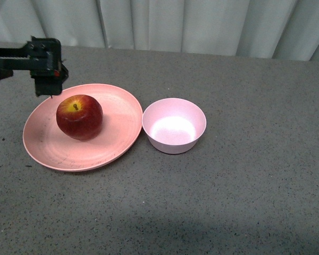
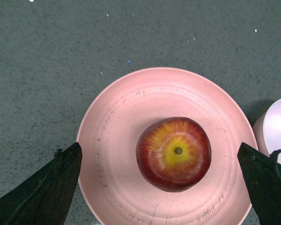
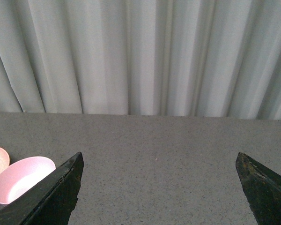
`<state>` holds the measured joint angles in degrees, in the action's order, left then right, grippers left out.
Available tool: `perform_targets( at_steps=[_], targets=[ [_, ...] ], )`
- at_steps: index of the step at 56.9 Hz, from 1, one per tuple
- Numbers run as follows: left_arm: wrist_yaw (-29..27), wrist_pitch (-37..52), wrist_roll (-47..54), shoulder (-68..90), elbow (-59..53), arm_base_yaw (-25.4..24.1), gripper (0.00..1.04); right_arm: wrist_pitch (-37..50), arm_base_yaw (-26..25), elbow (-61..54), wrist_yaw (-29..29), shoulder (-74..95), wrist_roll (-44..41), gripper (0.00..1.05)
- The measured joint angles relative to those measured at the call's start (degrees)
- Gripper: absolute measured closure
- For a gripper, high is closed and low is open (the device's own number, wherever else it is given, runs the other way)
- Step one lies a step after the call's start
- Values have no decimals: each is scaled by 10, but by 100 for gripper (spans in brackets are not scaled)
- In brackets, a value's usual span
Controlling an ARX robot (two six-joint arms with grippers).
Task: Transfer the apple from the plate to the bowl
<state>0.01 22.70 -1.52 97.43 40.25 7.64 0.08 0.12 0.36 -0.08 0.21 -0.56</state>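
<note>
Left gripper [image 1: 48,84] gapes wide over the apple [image 1: 79,117]; closing off-centre could squirt the glossy fruit across the plate [image 1: 123,109], away from the bowl [image 1: 171,145].

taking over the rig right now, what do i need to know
Left tool: open, empty, hovering above the apple, not touching it.
Right tool: open, empty, over the table, away from the job's things.
The apple sits stem up on the plate; the bowl right beside the plate is empty.
Done: approach only, apple not yet grasped.
Left: lower, grasp the apple, lift it, set it in the bowl.
</note>
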Motion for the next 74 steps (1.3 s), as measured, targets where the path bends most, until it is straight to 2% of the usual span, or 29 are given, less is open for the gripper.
perform_targets(
  at_steps=[39, 56, 64, 70, 74],
  targets=[
    [38, -76, 9, 130, 92, 28, 7, 0, 0, 0, 0, 0, 0, 9],
    [29, -79, 15, 163, 107, 26, 7, 0, 0, 0, 0, 0, 0, 9],
    [23, -78, 17, 165, 107, 24, 25, 0, 0, 0, 0, 0, 0, 9],
    [23, -77, 16, 165, 107, 24, 31, 0, 0, 0, 0, 0, 0, 9],
    [24, -77, 15, 165, 107, 25, 32, 0, 0, 0, 0, 0, 0, 9]
  ],
)
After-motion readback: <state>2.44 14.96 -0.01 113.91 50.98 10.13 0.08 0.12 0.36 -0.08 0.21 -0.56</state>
